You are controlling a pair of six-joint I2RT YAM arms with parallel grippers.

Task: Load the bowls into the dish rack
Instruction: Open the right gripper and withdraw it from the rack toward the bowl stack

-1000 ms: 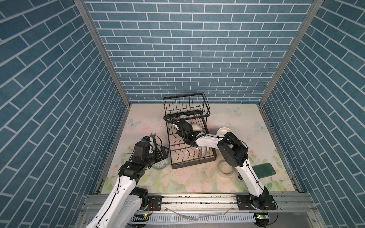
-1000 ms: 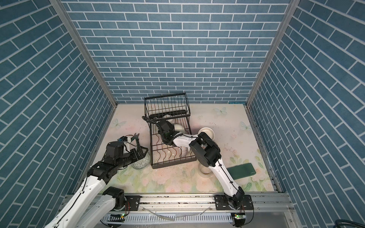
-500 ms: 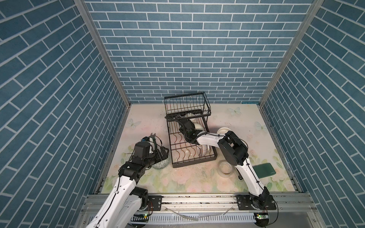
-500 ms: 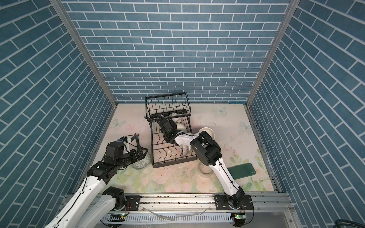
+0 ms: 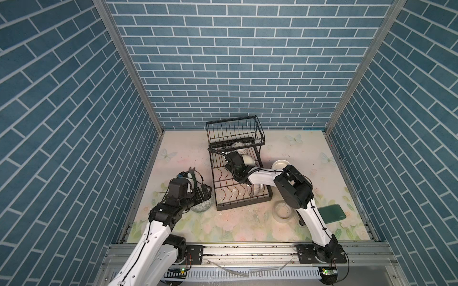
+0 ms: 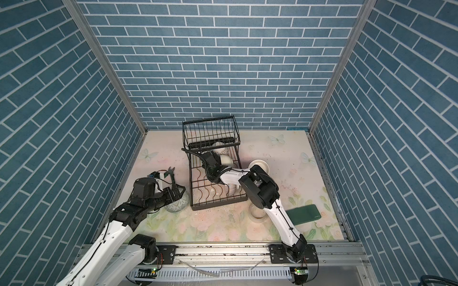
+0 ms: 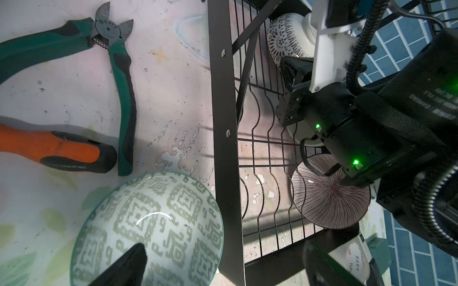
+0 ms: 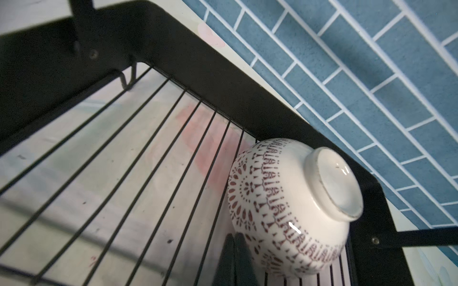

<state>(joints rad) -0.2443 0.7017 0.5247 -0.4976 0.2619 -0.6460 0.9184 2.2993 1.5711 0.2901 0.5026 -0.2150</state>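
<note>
Counting what sits inside the dish rack (image 5: 233, 131) gives at least three bowls. A white lacework bowl (image 8: 285, 205) lies upside down in the far corner of the lower tray. A plain cream bowl (image 5: 248, 161) sits just beside the right wrist, near the centre of a top view. A brown-striped bowl (image 7: 329, 198) rests among the curved dividers toward the near end.

Two bowls lie outside on the surface (image 5: 247, 230). A green-patterned bowl (image 5: 202, 205) is left of centre, just beside the rack's near corner. A second cream bowl (image 5: 280, 164) is right of the rack, partly behind the right arm. The tape ring (image 5: 282, 210) at lower right is no bowl.

The right hand (image 8: 235, 237) is inside the lower tray with its fingers pressed together and nothing between them. Its tips are just beside the lacework bowl; whether they touch it cannot be told. The left hand (image 5: 204, 193) is spread wide and holds nothing, with one finger (image 7: 128, 260) over the green-patterned bowl's inside.

Judging by this, the loading is past halfway, and the green-patterned bowl looks next.
</note>
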